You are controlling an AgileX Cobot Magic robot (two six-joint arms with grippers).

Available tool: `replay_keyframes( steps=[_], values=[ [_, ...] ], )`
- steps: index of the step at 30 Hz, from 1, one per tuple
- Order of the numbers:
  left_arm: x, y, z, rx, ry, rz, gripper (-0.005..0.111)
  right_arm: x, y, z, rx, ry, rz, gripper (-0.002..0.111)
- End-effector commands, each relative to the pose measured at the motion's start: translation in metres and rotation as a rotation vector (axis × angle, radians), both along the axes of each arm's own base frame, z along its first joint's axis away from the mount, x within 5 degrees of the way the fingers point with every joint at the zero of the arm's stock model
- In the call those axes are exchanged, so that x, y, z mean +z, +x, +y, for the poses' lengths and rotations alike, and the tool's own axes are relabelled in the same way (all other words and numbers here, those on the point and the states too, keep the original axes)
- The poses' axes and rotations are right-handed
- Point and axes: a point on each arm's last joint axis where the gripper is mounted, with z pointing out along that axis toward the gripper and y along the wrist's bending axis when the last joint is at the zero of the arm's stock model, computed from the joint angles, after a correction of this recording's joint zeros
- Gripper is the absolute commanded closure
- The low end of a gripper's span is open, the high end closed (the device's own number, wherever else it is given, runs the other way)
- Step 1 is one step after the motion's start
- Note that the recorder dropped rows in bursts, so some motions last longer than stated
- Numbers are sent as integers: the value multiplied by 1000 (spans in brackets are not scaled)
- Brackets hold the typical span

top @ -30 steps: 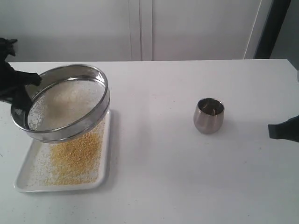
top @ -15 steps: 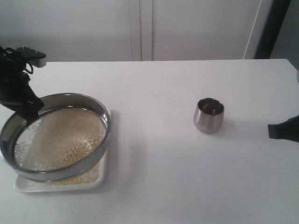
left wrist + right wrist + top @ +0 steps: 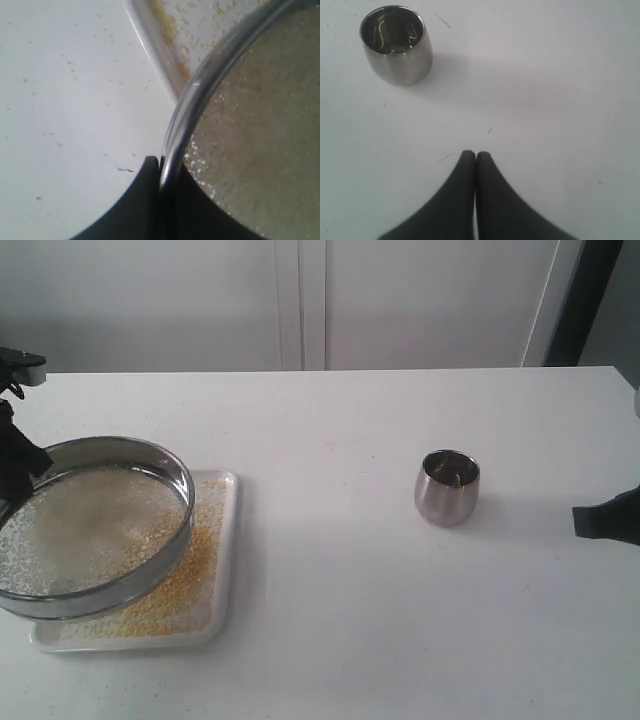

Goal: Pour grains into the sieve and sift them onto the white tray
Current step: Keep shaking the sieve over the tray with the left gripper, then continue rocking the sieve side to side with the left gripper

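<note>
Where our left hand (image 3: 161, 166) clamps its shiny steel rim, the wide round sieve (image 3: 130, 585) hangs over the flat white rectangular tray (image 3: 229, 530), with pale coarse grains (image 3: 80, 530) on its mesh and golden ones strewn below. Rightward on the white worktop (image 3: 340, 620) stands a small rounded steel cup (image 3: 447, 487). Our right hand (image 3: 475, 156) is closed on nothing.

Shiny steel sieve (image 3: 95, 530) rim, glossy white plastic tray (image 3: 225, 570), polished metal cup (image 3: 447, 487).

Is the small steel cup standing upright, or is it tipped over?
Upright. The steel cup stands on its base on the table, its open mouth facing up.
</note>
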Motion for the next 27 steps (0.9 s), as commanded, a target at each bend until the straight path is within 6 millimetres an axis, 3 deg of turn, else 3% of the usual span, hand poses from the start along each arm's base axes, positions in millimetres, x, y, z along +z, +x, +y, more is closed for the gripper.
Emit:
replay_keyframes(
  steps=[1,3,6,7,8,10,12,14,18,20,23,25,27],
  values=[
    [6,-2,-8,231,-139,32,107,0,-1,0,2,1,-8,108],
    [9,-1,-23,195,-233,28,107,0,-1,0,2,1,-8,108],
    [9,-9,-44,-235,-166,-3,107,0,-1,0,2,1,-8,108],
    [7,-10,-41,-246,-114,16,107,0,-1,0,2,1,-8,108],
    [6,-8,-35,-174,-59,14,107,0,-1,0,2,1,-8,108],
    [6,1,-8,223,17,-23,107,0,-1,0,2,1,-8,108],
    [6,2,9,500,-36,-19,107,0,-1,0,2,1,-8,108],
    [6,2,4,394,-65,-13,107,0,-1,0,2,1,-8,108],
    [5,-7,-26,48,-25,40,107,0,-1,0,2,1,-8,108],
    [5,-5,-19,120,-6,29,107,0,-1,0,2,1,-8,108],
    [4,0,-8,384,-173,38,107,0,-1,0,2,1,-8,108],
    [3,-1,-32,229,-321,57,107,0,-1,0,2,1,-8,108],
    [1,-9,-59,30,-339,59,107,0,-1,0,2,1,-8,108]
  ],
)
